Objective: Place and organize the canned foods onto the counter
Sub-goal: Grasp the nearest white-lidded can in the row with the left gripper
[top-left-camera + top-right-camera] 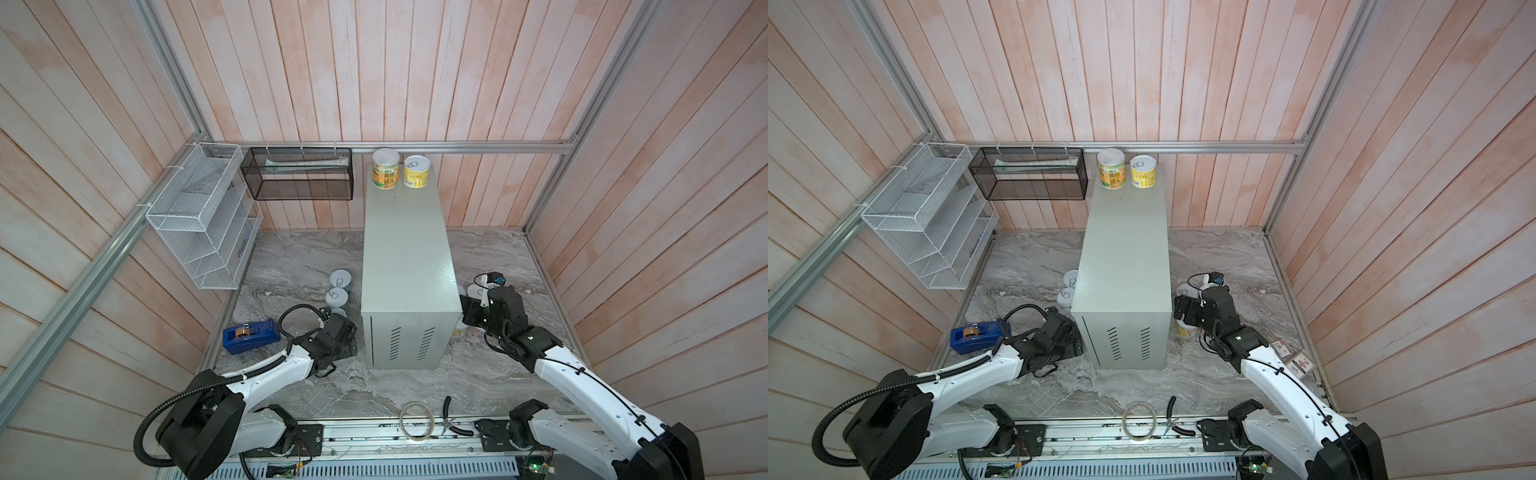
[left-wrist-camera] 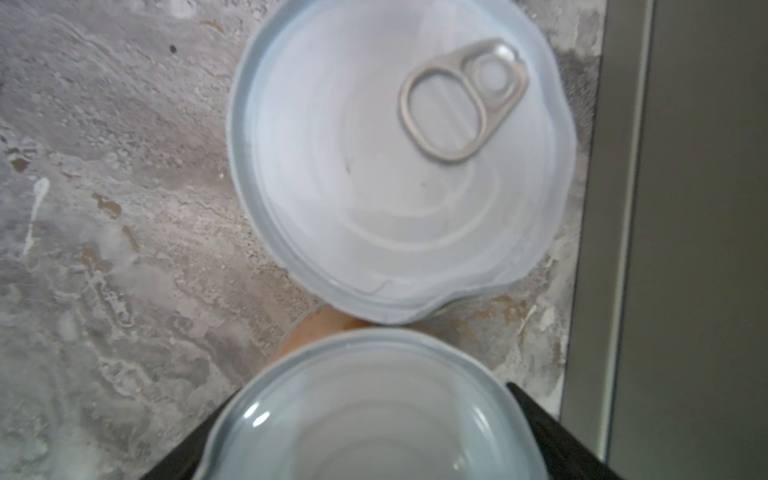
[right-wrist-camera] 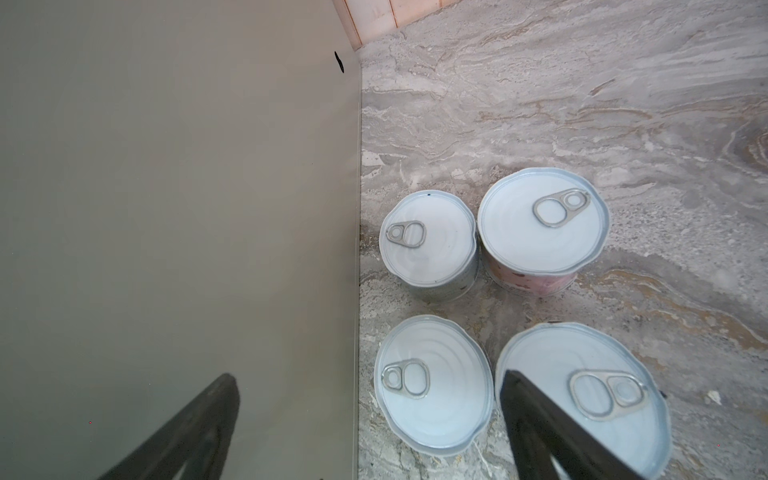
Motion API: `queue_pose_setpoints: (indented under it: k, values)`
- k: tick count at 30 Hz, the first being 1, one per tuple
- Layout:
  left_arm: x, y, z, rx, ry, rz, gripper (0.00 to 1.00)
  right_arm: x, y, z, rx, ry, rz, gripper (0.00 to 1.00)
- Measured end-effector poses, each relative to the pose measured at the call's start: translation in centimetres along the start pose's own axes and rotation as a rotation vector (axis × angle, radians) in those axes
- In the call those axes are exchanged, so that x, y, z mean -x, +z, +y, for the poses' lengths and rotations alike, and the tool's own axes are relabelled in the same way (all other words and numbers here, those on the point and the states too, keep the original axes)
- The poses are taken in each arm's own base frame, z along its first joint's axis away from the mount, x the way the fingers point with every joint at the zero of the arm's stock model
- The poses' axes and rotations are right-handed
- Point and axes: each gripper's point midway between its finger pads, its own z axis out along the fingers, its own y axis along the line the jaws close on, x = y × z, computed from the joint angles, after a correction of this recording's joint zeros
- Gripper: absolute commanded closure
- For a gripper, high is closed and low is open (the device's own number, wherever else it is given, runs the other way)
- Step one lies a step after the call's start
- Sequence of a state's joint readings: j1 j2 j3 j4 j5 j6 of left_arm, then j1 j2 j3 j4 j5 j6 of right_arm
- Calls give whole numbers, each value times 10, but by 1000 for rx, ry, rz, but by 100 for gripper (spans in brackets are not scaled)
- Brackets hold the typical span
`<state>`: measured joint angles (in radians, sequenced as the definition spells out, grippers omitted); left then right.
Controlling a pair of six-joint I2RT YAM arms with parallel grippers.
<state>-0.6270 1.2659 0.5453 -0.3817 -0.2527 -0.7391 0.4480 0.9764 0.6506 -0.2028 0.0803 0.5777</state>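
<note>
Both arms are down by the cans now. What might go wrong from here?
1. The left gripper straddles the near can, whose rim sits right beside the next can; a lift may tip that neighbour.
2. The right gripper hangs open, one finger in line with a can lid, the other with the counter; descending may hit either.

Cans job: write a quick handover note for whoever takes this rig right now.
Left claw: astride a can on the marble left of the cabinet; grip unconfirmed.
Right claw: open, empty, above four cans right of the cabinet.
Done: two cans upright at the cabinet top's back.
Left: those five, plus two more on the left side.
</note>
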Motion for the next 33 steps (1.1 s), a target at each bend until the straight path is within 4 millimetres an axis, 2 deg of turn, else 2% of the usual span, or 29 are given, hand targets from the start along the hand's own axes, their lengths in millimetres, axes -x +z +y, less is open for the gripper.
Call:
queue_pose_setpoints:
  k: [6,15,20,22,24,26,30,33]
  values:
    - [0,2,1,13,-8,-9,10,0,0,0,2,0,-2,3]
    - [-1,7,4,38,-6,-8,21,-2,2,-1,3,0,-4,3]
    - [0,7,5,44,-2,-13,42,-2,2,-1,4,0,-5,3]
    - [0,6,5,41,-1,-12,47,-2,2,-1,3,0,-4,3]
    - [-1,5,5,38,0,-6,58,-2,2,-1,3,0,-5,3]
    - [-3,2,6,37,3,2,100,-1,1,-1,6,0,-8,3]
    - [-4,-10,7,37,9,24,100,3,-5,2,19,2,-29,3]
    - [11,-32,0,11,3,5,100,8,-11,4,31,3,-51,3]
